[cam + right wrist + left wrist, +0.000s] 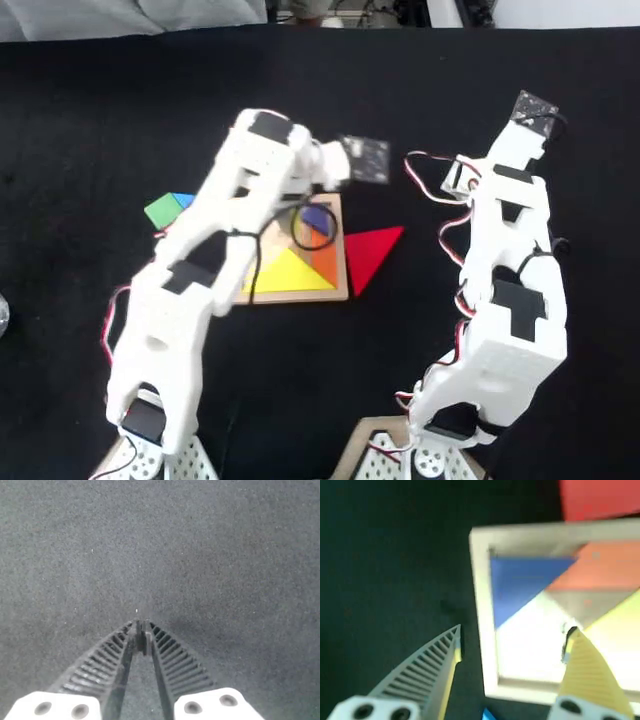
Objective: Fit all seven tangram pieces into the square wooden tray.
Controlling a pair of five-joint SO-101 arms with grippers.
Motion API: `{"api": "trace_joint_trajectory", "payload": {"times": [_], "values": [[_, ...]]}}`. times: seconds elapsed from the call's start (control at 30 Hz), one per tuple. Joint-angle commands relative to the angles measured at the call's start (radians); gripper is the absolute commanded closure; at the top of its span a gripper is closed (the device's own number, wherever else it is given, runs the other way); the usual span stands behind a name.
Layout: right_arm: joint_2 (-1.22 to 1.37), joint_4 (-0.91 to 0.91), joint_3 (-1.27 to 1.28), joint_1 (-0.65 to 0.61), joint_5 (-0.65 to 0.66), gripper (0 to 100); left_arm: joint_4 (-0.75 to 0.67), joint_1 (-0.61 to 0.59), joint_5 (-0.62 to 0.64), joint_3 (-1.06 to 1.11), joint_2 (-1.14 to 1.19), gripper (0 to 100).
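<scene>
Left gripper (515,629) is hovering open astride one rim of the wooden tray (480,605), with one finger over bare desk (380,555). Red triangle (372,250) is lying just outside an adjoining rim. Right gripper (141,630) is hanging closed over open desk.

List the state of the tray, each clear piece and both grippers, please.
tray: partly filled.
left gripper: open, astride the tray's wall.
right gripper: shut, empty.
yellow piece: in the tray.
blue triangle: in the tray.
red triangle: outside the tray.
green piece: outside the tray.
</scene>
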Motion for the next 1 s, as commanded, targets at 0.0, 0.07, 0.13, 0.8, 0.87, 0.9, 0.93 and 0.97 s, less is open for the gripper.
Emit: {"api": "trace_joint_trajectory", "payload": {"times": [0.0, 0.07, 0.13, 0.8, 0.87, 0.9, 0.93, 0.97], "values": [[-0.012, -0.025, -0.054, 0.009, -0.002, 98.6, 0.006, -0.051, 0.049, -0.061, -0.02, 70], [-0.012, -0.025, -0.054, 0.008, -0.002, 98.6, 0.005, -0.053, 0.052, -0.054, -0.012, 70], [-0.012, -0.025, -0.054, 0.008, -0.002, 98.6, -0.015, -0.05, 0.054, -0.05, -0.012, 70], [-0.01, -0.025, -0.054, 0.008, -0.002, 98.6, -0.078, -0.004, 0.12, -0.246, 0.206, 70], [-0.01, -0.025, -0.054, 0.006, -0.002, 98.5, -0.078, 0.002, 0.137, -0.251, 0.21, 70], [-0.012, -0.025, -0.054, 0.002, -0.002, 98.5, -0.078, 0.005, 0.149, -0.251, 0.212, 70], [-0.012, -0.025, -0.054, -0.005, -0.002, 98.5, -0.083, 0.008, 0.164, -0.251, 0.212, 70], [-0.012, -0.025, -0.054, -0.006, -0.002, 98.5, -0.087, 0.013, 0.18, -0.251, 0.212, 70]]}}
